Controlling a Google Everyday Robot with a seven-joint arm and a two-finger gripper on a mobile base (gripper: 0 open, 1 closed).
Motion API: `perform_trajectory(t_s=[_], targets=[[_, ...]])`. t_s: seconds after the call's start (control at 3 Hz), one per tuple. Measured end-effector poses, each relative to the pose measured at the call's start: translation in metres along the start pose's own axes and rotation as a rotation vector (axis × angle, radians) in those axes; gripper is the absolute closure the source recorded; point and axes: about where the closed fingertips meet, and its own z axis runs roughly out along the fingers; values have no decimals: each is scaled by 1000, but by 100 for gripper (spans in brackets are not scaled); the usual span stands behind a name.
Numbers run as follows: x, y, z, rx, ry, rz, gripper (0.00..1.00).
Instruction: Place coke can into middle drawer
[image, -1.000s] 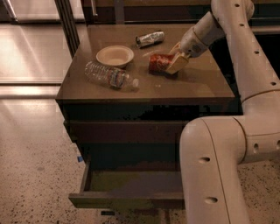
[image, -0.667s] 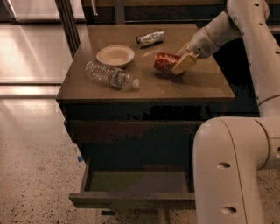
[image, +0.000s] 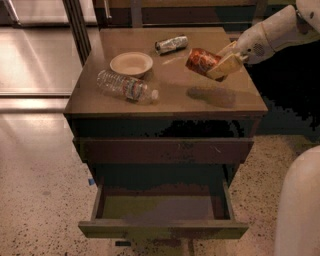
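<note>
Pincer (image: 221, 58) clamps coke can (image: 200, 60) above tabletop (image: 240, 102) (right end hidden); middle drawer (image: 162, 229) open.

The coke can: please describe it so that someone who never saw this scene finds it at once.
Look at the brown cabinet top, toward its right side. There the gripper holds the coke can tilted in the air. It is red-orange; the silver can lying on the top is not.
</note>
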Motion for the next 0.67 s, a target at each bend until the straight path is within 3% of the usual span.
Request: perform_trajectory(t_s=[0.33, 0.67], targets=[[-31, 34, -81, 171, -126, -20, 100], [-71, 86, -130, 297, -238, -58, 100]])
